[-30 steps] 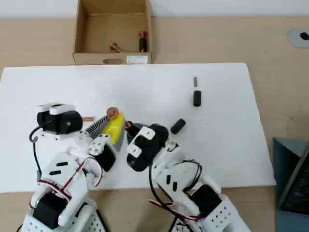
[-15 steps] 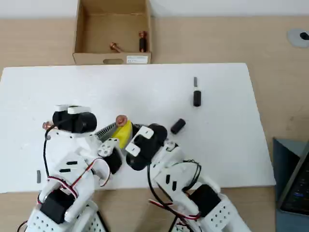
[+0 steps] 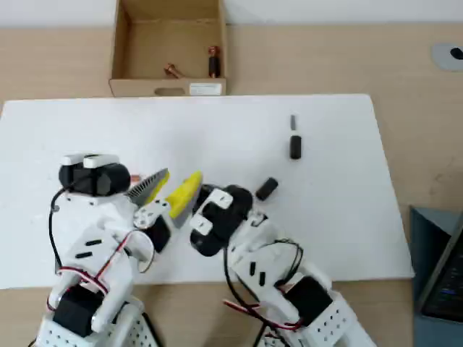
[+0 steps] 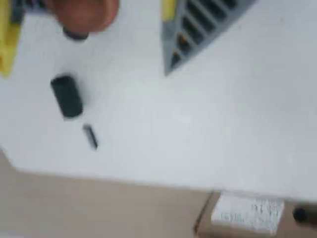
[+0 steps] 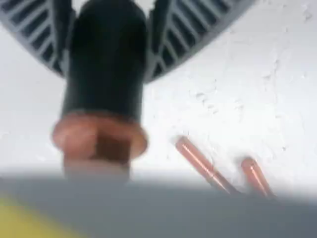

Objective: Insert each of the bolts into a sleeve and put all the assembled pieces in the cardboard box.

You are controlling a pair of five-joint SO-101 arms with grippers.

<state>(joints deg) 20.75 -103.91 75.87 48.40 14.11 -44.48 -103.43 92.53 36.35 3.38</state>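
Observation:
My right gripper (image 5: 106,54) is shut on a black sleeve (image 5: 105,59) with a copper bolt head (image 5: 99,139) seated at its end. In the high view the right arm (image 3: 217,213) sits mid-table, its fingers hidden under the wrist. My left gripper (image 3: 181,176) stands open just beside it, grey finger (image 4: 198,29) and yellow finger (image 4: 7,44) well apart with nothing between them. The held piece's copper head (image 4: 81,12) shows close by. Two loose sleeves (image 3: 295,147) (image 3: 267,189) lie to the right. The cardboard box (image 3: 130,83) at the back holds two pieces (image 3: 214,63) (image 3: 172,70).
Two loose copper bolts (image 5: 203,166) (image 5: 255,176) lie on the white mat (image 3: 87,123) near the grippers. A thin dark pin (image 3: 292,121) lies beyond the far sleeve. A laptop corner (image 3: 441,275) sits at the right edge.
The left gripper has opened, let go of the bolt and drawn back to the left. The bolt now sits in the sleeve held by the right gripper, which stayed put.

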